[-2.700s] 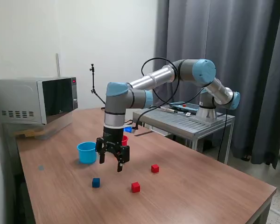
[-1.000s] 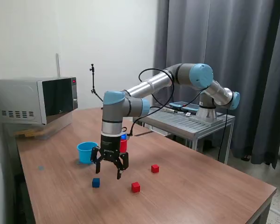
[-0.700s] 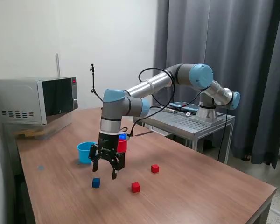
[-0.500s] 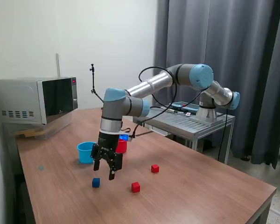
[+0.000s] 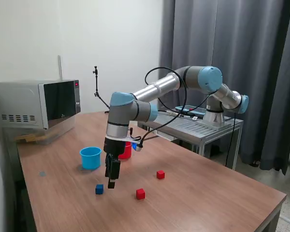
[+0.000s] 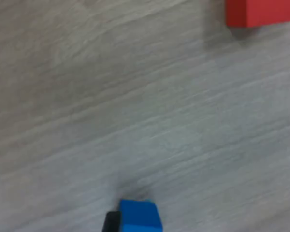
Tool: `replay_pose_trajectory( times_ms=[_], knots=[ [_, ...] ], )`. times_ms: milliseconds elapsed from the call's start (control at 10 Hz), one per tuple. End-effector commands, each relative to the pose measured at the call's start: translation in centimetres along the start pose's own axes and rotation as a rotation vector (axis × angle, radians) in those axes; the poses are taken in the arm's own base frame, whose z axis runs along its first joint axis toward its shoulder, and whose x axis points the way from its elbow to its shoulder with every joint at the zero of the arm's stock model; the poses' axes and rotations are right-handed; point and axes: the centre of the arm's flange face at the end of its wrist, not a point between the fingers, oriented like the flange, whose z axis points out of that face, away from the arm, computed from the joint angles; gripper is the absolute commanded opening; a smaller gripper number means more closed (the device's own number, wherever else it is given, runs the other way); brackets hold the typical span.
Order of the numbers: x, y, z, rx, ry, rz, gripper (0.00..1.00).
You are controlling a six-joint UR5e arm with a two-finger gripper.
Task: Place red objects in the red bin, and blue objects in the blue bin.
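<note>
The pincer (image 5: 111,182) hangs just above the tabletop (image 5: 208,193), its fingers seemingly apart and holding nothing, and the blue cube (image 5: 99,189) lies just beside it toward the exterior view's left, slightly farther from the camera

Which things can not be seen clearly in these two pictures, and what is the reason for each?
- Gripper, exterior view: seen edge-on, so open or shut cannot be told.
- Red cup, exterior view: partly behind the arm; its inside is hidden.
- Light blue cup, exterior view: contents hidden by its wall.
- Blue cube, wrist view: cut off by the picture's edge.
- Red cube, wrist view: cut off by the edge.
</note>
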Motion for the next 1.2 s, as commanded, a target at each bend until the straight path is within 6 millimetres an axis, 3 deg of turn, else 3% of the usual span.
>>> replay_pose_trajectory(
  times_ms=[0, 400, 900, 1100],
  knots=[
    [-0.2, 0.1, 0.0, -0.011, -0.022, 0.093, 1.0],
    [-0.6, -0.2, 0.8, 0.003, -0.034, 0.106, 1.0],
    [-1.7, 0.3, 4.3, 0.005, -0.037, 0.117, 1.0],
    [-1.8, 0.9, 3.8, -0.011, -0.03, 0.118, 1.0]
  ],
)
